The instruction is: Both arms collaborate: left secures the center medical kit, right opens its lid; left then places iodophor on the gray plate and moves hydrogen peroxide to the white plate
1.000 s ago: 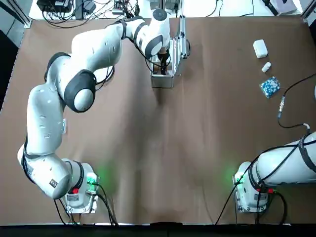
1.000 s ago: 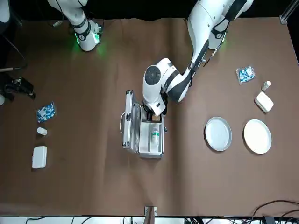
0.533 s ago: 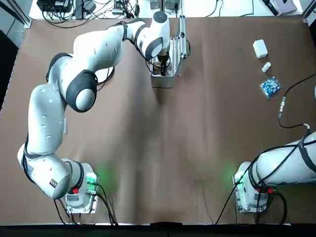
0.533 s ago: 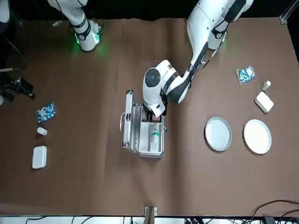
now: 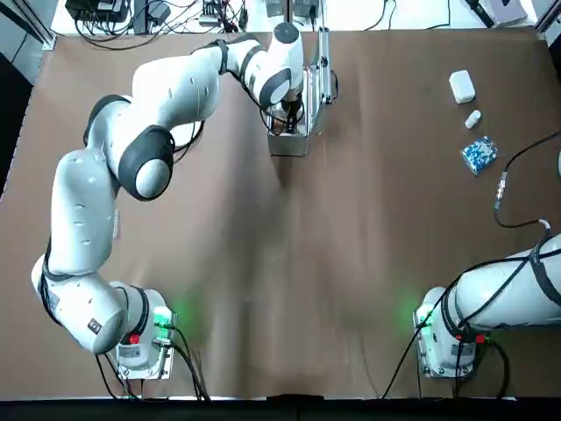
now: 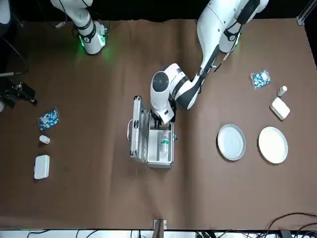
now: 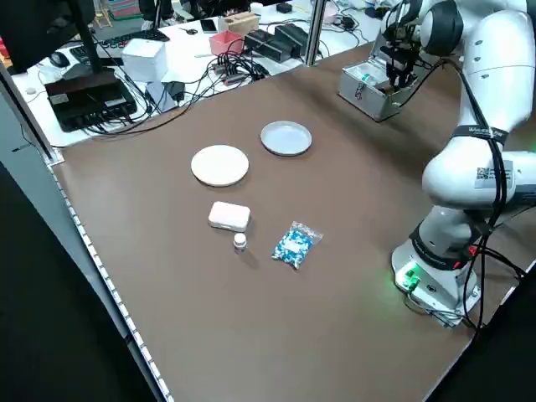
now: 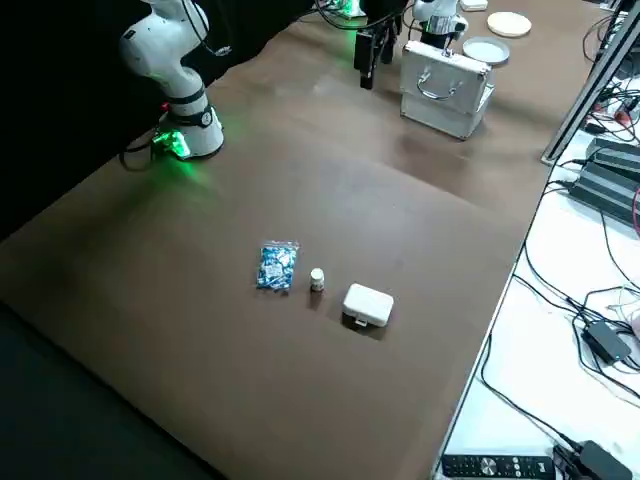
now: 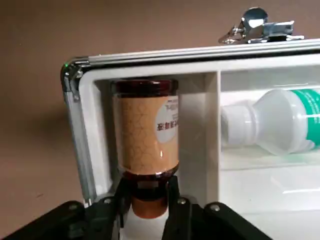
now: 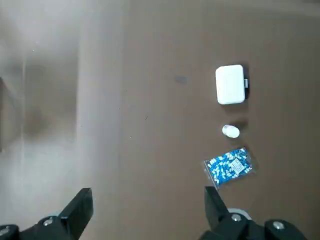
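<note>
Step in hand: iodophor pickup. The left claw (image 9: 147, 205) is clamped on the iodophor (image 9: 145, 131) cap inside the open medical kit (image 6: 151, 141). Next, probably lift clear, then carry toward the gray plate (image 6: 231, 142) at 3 o'clock in the front view. The right claw (image 10: 145, 212) is spread wide, parked.

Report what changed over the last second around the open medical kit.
The left gripper slid slightly farther into the medical kit, and its jaws now clamp the iodophor's cap end. The hydrogen peroxide, both plates and the parked right gripper stayed as they were.
</note>
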Controlling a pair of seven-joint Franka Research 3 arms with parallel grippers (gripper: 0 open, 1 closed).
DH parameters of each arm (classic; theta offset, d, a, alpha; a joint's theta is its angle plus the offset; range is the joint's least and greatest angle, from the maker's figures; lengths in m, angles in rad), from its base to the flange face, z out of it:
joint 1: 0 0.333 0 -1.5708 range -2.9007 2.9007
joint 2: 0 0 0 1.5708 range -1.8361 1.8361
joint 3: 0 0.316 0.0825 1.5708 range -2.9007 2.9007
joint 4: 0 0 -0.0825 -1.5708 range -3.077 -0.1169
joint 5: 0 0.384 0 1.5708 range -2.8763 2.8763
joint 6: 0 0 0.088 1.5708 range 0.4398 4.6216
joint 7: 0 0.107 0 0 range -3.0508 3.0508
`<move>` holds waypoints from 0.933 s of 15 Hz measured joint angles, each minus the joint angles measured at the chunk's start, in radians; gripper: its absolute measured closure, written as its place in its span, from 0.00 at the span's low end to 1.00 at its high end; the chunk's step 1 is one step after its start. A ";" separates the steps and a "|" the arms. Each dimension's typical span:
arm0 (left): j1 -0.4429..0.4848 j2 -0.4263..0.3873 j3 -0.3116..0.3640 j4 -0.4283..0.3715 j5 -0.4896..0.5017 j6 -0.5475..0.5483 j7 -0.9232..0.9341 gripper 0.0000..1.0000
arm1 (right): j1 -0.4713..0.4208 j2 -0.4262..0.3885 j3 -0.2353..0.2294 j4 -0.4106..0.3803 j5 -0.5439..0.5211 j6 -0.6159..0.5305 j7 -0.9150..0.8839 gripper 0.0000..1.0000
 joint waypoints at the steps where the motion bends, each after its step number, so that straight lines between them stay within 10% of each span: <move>1: 0.000 0.000 0.000 0.000 0.000 0.000 -0.003 0.67 | 0.000 0.000 0.000 0.000 0.000 0.000 0.000 0.01; 14: 0.026 -0.018 -0.002 0.040 -0.015 0.008 -0.017 0.67 | 0.000 0.000 0.000 0.000 0.000 0.000 0.000 0.01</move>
